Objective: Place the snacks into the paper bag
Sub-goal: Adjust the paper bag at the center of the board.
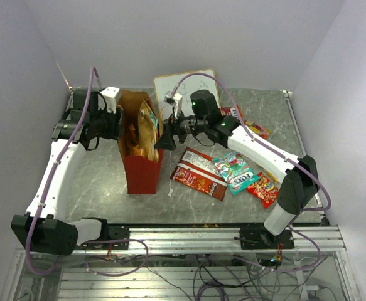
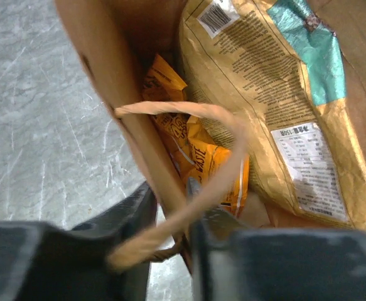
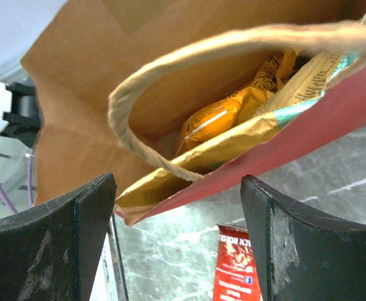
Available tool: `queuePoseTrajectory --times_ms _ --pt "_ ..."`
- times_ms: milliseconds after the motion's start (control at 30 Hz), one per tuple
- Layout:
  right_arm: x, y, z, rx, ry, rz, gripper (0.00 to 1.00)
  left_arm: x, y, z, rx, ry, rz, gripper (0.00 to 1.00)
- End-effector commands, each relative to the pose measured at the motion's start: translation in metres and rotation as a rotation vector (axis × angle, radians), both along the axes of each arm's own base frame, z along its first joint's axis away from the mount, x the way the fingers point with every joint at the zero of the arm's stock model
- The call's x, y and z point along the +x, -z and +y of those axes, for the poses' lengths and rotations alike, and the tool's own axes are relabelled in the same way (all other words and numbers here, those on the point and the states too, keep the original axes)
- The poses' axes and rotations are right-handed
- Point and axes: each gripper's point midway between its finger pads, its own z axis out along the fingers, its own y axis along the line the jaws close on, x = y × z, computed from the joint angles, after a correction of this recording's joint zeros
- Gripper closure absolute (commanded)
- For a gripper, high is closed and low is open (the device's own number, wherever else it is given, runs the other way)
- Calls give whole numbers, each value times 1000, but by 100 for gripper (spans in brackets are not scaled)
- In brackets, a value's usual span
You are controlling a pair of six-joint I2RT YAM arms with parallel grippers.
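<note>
The paper bag (image 1: 144, 170) stands upright left of centre, red outside, brown inside. My left gripper (image 1: 116, 125) is shut on its left wall (image 2: 139, 135), with the twisted handle (image 2: 195, 110) looping over the fingers. Inside lie a large gold packet (image 2: 277, 106) and an orange packet (image 2: 198, 153). My right gripper (image 1: 164, 139) is open and empty just outside the bag's right rim (image 3: 308, 135); its fingers (image 3: 51, 244) stand wide apart. A long red chip bag (image 1: 198, 173), a teal packet (image 1: 235, 170) and a red-orange packet (image 1: 264, 189) lie on the table to the right.
Another red and yellow packet (image 1: 253, 128) lies at the back right, behind my right arm. A white board (image 1: 184, 84) leans against the back wall. Grey walls close in on both sides. The metal rail (image 1: 233, 237) runs along the near edge.
</note>
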Motion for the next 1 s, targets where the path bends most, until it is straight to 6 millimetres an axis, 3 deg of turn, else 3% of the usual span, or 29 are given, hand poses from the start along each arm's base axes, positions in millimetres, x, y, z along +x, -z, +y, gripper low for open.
queuePoseTrajectory --times_ms 0,200,433,633,700,833,967 --pt "-4 -8 -20 -76 -45 -134 19 14 -14 -4 0 13 -68 72" --pt "-6 -18 -37 -131 -53 -225 11 22 -18 -5 13 37 -83 93" --pt "-16 -45 -54 -120 -66 -264 6 31 -36 -4 49 62 -122 93" --pt "-43 -73 -76 -86 -125 -358 5 35 -39 -2 72 69 -140 93" --pt "-54 -66 -84 -110 -164 -362 5 35 -40 -3 70 72 -142 93" --pt "-59 -24 -102 -188 -184 -365 7 28 -46 -12 41 133 -162 93" --pt "-37 13 -128 -198 -71 -317 9 22 -55 -17 39 178 -217 93"
